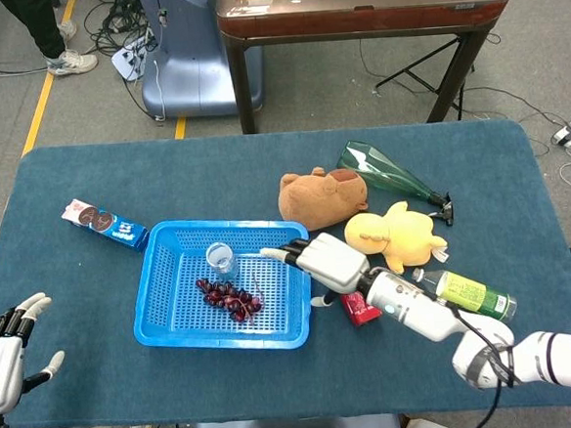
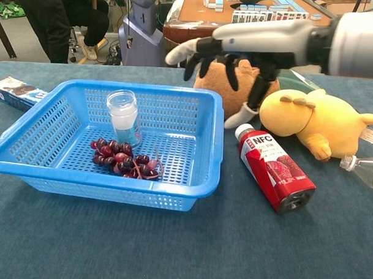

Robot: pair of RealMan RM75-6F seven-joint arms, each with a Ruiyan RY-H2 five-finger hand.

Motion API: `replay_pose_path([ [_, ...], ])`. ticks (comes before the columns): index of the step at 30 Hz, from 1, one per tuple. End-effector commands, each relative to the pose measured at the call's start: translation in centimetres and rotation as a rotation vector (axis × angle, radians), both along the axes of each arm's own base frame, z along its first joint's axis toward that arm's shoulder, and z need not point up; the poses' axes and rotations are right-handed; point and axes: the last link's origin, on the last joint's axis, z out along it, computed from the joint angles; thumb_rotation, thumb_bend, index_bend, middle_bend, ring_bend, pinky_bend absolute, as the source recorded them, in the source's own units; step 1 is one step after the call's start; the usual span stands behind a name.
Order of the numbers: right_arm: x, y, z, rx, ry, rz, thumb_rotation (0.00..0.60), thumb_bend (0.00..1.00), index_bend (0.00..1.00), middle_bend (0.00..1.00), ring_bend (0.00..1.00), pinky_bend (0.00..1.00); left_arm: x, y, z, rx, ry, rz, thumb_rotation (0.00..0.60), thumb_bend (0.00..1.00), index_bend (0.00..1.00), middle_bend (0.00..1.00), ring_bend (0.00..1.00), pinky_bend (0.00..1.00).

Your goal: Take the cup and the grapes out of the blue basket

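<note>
The blue basket point(image 1: 166, 320) point(image 2: 190, 198) sits at the table's middle. Inside it a clear plastic cup point(image 1: 219, 258) point(image 2: 123, 115) stands upright, and a bunch of dark red grapes point(image 1: 230, 299) point(image 2: 125, 159) lies just in front of it. My right hand point(image 1: 320, 260) point(image 2: 231, 52) hovers over the basket's right rim, fingers spread and holding nothing, a short way right of the cup. My left hand point(image 1: 6, 353) stays near the table's front left corner, fingers apart and empty; the chest view does not show it.
A red NFC juice bottle point(image 2: 273, 172) point(image 1: 360, 309) lies just right of the basket. Behind it are a brown plush point(image 1: 321, 196), a yellow duck plush point(image 2: 316, 122) point(image 1: 397, 237), a green glass bottle point(image 1: 391, 175) and a green-labelled bottle point(image 1: 473, 295). A cookie box point(image 1: 105, 225) lies at the left.
</note>
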Motion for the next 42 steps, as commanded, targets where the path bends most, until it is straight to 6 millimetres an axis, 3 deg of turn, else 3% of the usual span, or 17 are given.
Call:
replay_pose_path([
  [1,2.7,-1.3,-2.3,0.005,0.018,0.039,0.6,0.07,0.06,0.18,0.18,0.43,0.0,0.0,0.0,0.0,0.001,0.001,0.6,0.24,0.24,0.19,0.2,0.23],
  [10,6.2,-4.0,-6.3,-0.015,0.04,0.033,0.6,0.07,0.06,0.17,0.18,0.43,-0.4,-0.2,0.3,0.005,0.003,0.011,0.6,0.24,0.24,0.19,0.2,0.23],
  [20,8.4,-6.1,-9.6,-0.011,0.055,-0.016,0.6,0.08,0.06,0.17,0.18,0.43,-0.7,-0.3,0.5,0.01,0.005,0.02,0.6,0.24,0.24,0.19,0.2,0.23],
  [24,9.2,-6.5,-10.9,0.003,0.05,-0.041,0.6,0.13,0.06,0.2,0.18,0.43,-0.8,-0.3,0.6,0.009,0.005,0.023,0.6,0.24,0.24,0.19,0.2,0.23],
  [29,9.8,-6.9,-11.9,0.005,0.056,-0.058,0.6,0.17,0.06,0.23,0.19,0.43,-1.1,-0.4,0.8,0.013,0.007,0.032,0.6,0.24,0.24,0.19,0.2,0.23],
  [42,10.1,-7.1,-13.5,0.003,0.074,-0.086,0.6,0.24,0.2,0.3,0.26,0.45,-1.5,-0.4,0.9,0.014,0.004,0.039,0.6,0.24,0.24,0.19,0.2,0.23],
])
